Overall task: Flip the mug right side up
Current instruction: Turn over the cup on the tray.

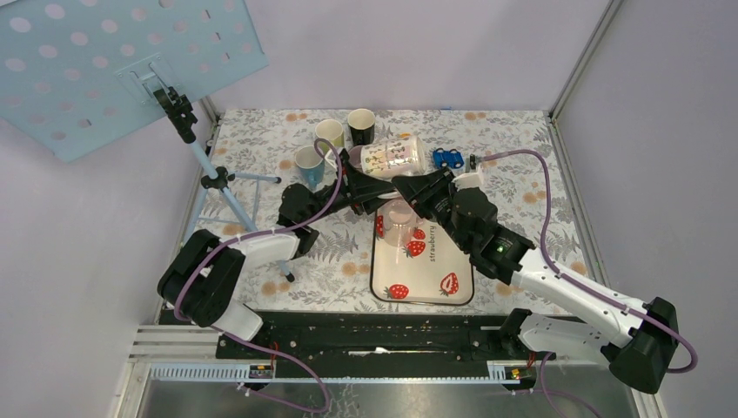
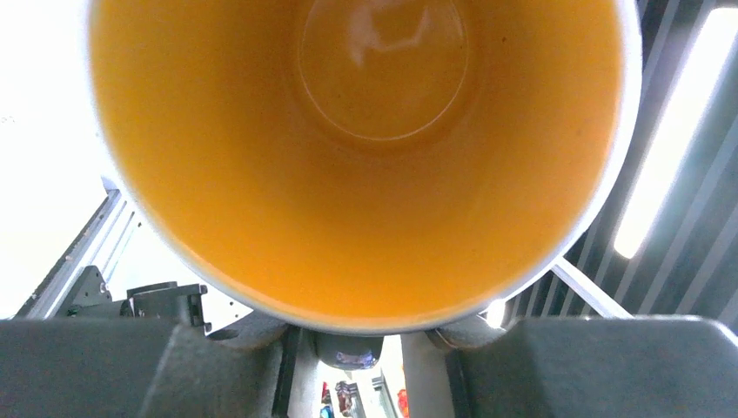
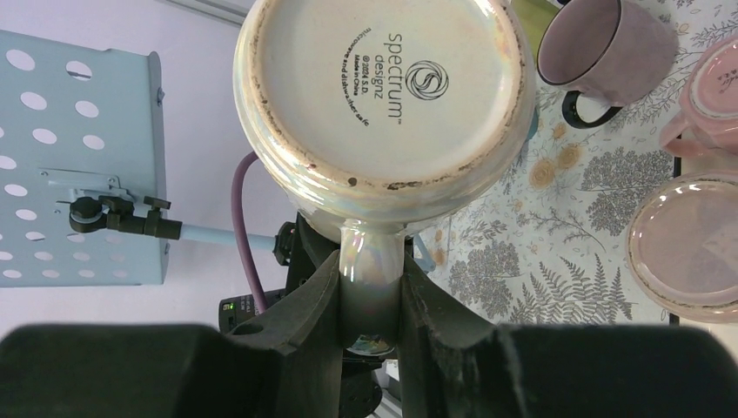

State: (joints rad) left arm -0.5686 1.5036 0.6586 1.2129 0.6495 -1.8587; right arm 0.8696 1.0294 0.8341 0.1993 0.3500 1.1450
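Right gripper (image 3: 370, 272): pressed onto the mug's handle (image 3: 372, 239), one finger on each side of it, in a firm pinch.
Left gripper (image 2: 361, 338): its fingers sit just under the mug's rim, at 6 o'clock in its own view. They are still closing and do not clamp anything yet.
Mug (image 3: 387, 96): one. It is off the table, held between the two wrists near the tray's far edge. The base faces the right wrist camera and the orange-lined mouth faces the left one. It is judged to lie roughly on its side, not yet upright.
Handling: glazed ceramic, judged rigid, fairly heavy, slick and prone to chipping. The worn foot ring looks like the only rough surface.
Grasp point: the handle is the surest hold. A pinch across the wall at the rim is second choice and liable to slide on the glaze.
Tray (image 1: 424, 292): one, strawberry print, at 6 o'clock of the grippers.
Tumbler (image 1: 400, 222): one, clear pink, mouth down on the tray's far end.
Cups: four at 11 o'clock, namely the cream cup (image 1: 330, 132), the black cup (image 1: 361, 125), the blue cup (image 1: 309, 165) and the mauve cup.
Toy car (image 1: 449, 158): one, blue, at 1 o'clock.
Stand (image 1: 113, 70): one, a perforated blue panel on a tripod, at 10 o'clock.
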